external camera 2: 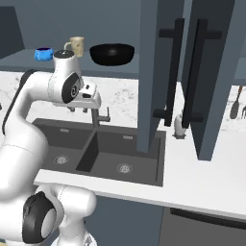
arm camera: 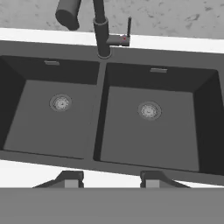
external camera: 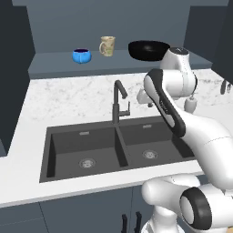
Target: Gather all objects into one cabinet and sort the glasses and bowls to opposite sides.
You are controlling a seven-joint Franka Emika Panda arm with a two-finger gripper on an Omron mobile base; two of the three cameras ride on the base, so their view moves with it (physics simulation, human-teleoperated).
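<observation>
Marble-patterned tabletop (external camera: 68, 98) surrounds a dark double sink (external camera: 116, 150) in the left base view. Beyond the arm, on a slate ledge (external camera: 54, 63) at the back, stand a small blue bowl (external camera: 81, 56), a beige mug (external camera: 107, 46) and a wide black bowl (external camera: 148, 49), in that order from left to right, each apart from the next. A black faucet (external camera: 119, 102) rises behind the sink.

Right base view: the same three vessels sit on the ledge beyond the arm's wrist. To the right of the arm hang slate-blue cabinet doors (external camera 2: 149, 72) with long black bar handles (external camera 2: 174, 72).

Hand view: the claw (arm camera: 111, 179) hangs above the sink's near rim, its two dark fingertips (arm camera: 70, 179) standing moderately apart with nothing between them. Both basins, each with a round drain (arm camera: 149, 110), lie ahead of the claw; the faucet stands beyond them.
</observation>
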